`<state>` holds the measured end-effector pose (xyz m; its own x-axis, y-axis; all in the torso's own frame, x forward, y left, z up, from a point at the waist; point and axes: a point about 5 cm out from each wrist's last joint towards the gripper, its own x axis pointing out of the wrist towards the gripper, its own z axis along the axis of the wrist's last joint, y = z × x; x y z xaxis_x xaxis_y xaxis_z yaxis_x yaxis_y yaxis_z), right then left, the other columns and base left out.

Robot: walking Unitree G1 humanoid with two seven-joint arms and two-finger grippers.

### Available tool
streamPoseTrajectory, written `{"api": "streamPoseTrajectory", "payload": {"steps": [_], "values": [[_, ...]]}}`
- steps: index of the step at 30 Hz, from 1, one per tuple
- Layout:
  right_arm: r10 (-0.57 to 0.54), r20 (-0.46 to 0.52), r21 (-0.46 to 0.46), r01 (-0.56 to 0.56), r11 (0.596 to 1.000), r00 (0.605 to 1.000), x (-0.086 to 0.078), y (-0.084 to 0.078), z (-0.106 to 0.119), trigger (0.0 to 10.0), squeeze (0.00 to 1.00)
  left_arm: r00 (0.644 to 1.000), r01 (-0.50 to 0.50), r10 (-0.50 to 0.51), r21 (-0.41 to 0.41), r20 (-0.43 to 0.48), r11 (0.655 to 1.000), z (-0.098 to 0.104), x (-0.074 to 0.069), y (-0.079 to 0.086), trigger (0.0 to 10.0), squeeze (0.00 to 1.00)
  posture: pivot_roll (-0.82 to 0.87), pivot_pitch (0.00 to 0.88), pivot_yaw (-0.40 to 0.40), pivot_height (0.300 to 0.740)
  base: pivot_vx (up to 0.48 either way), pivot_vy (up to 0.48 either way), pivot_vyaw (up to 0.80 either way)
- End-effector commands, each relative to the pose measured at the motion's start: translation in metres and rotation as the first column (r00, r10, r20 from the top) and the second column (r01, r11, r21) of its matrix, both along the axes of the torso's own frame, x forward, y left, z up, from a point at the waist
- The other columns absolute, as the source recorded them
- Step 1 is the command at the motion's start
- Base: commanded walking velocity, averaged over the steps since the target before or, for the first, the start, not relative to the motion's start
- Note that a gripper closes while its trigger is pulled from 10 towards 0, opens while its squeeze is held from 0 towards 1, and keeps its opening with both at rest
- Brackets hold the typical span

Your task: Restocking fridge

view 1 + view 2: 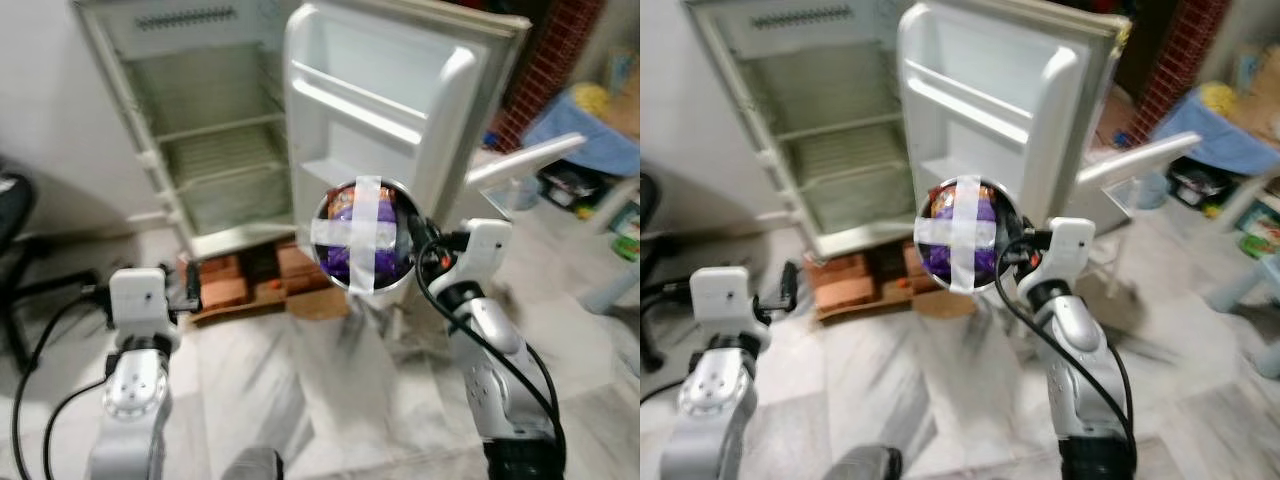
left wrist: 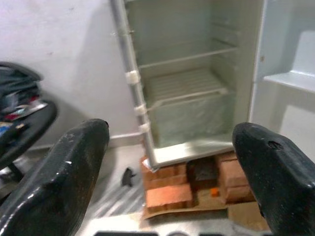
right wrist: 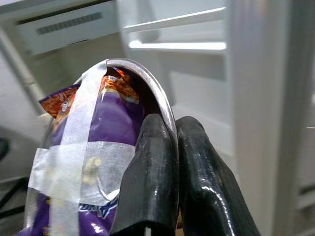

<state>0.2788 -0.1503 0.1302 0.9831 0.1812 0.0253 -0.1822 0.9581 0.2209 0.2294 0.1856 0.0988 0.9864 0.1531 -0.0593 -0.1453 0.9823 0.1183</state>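
Note:
A round metal bowl (image 1: pixel 362 236) holds a purple and orange snack packet (image 3: pixel 106 142), strapped in with a cross of white tape. My right gripper (image 3: pixel 174 147) is shut on the bowl's rim and holds it up in front of the fridge door (image 1: pixel 390 90). The white fridge (image 1: pixel 205 140) stands open, its wire shelves bare, and the door shelves (image 1: pixel 350 105) are bare too. My left gripper (image 2: pixel 167 162) is open, held low on the left and facing the fridge's lower compartment (image 2: pixel 189 110).
The fridge rests on red bricks (image 1: pixel 225 285) and cardboard on a marble floor. A black chair (image 1: pixel 15 215) stands at the left. At the right are a blue-covered table (image 1: pixel 590 125) with clutter and a white panel (image 1: pixel 525 160) jutting out.

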Motion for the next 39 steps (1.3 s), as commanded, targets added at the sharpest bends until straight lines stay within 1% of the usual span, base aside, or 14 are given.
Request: {"api": "streamPoseTrajectory", "payload": {"steps": [1, 9, 14, 19, 24, 30, 33, 34, 35, 39], "values": [[-0.014, 0.034, 0.0, 0.014, 1.0, 0.999, 0.0, -0.005, 0.007, 10.0, 0.0, 1.0, 0.016, -0.016, -0.008, -0.013, 1.0, -0.003, -0.001, -0.002, 10.0, 0.0, 0.09, 0.034, -0.009, 0.74, 0.0, 0.469, 0.8], [-0.024, 0.03, 0.01, 0.024, 1.0, 0.999, 0.002, -0.005, 0.006, 10.0, 0.0, 1.0, 0.017, -0.017, -0.004, -0.008, 1.0, -0.001, 0.001, -0.002, 10.0, 0.0, 0.1, 0.033, -0.007, 0.74, 0.0, 0.468, 0.67], [-0.035, 0.018, 0.012, 0.035, 0.999, 0.999, 0.004, -0.005, 0.004, 10.0, 0.0, 0.998, 0.054, -0.054, 0.003, 0.018, 0.999, 0.002, 0.002, -0.006, 10.0, 0.0, 0.1, 0.031, -0.006, 0.74, 0.048, 0.431, 0.0], [-0.043, 0.014, 0.012, 0.043, 0.999, 0.999, 0.004, -0.005, 0.003, 10.0, 0.0, 0.998, 0.067, -0.067, 0.005, 0.02, 0.998, 0.003, 0.002, -0.007, 10.0, 0.0, 0.1, 0.031, -0.003, 0.74, 0.316, 0.361, 0.0], [-0.049, 0.011, 0.013, 0.049, 0.999, 0.999, 0.006, -0.005, 0.003, 10.0, 0.0, 0.997, 0.076, -0.075, -0.016, 0.021, 0.997, 0.003, 0.004, -0.009, 10.0, 0.0, 0.11, 0.029, -0.006, 0.74, 0.32, 0.356, 0.0], [-0.052, 0.012, 0.012, 0.052, 0.999, 0.999, 0.008, -0.005, 0.003, 10.0, 0.0, 0.994, 0.099, -0.099, -0.003, 0.04, 0.995, 0.006, 0.004, -0.011, 10.0, 0.0, 0.11, 0.03, -0.008, 0.74, 0.328, 0.35, 0.0], [-0.051, 0.011, 0.016, 0.051, 0.999, 0.999, 0.009, -0.004, 0.003, 10.0, 0.0, 0.993, 0.113, -0.113, 0.0, 0.039, 0.994, 0.006, 0.004, -0.012, 10.0, 0.0, 0.11, 0.03, -0.009, 0.74, 0.428, 0.0, 0.0], [-0.051, 0.011, 0.02, 0.051, 0.999, 0.999, 0.009, -0.004, 0.003, 10.0, 0.0, 0.994, 0.11, -0.11, -0.008, 0.031, 0.994, 0.005, 0.004, -0.013, 10.0, 0.0, 0.11, 0.03, -0.009, 0.74, 0.458, 0.0, 0.0], [-0.052, 0.012, 0.021, 0.051, 0.998, 0.999, 0.009, -0.004, 0.003, 10.0, 0.0, 0.995, 0.102, -0.101, -0.032, 0.024, 0.994, 0.004, 0.004, -0.013, 10.0, 0.0, 0.1, 0.03, -0.009, 0.74, 0.454, 0.0, 0.0], [-0.055, 0.012, 0.012, 0.055, 0.998, 0.998, 0.009, -0.005, 0.003, 10.0, 0.0, 0.995, 0.099, -0.099, -0.041, 0.021, 0.994, 0.004, 0.005, -0.014, 10.0, 0.0, 0.1, 0.029, -0.01, 0.74, 0.449, 0.0, 0.0]]}}
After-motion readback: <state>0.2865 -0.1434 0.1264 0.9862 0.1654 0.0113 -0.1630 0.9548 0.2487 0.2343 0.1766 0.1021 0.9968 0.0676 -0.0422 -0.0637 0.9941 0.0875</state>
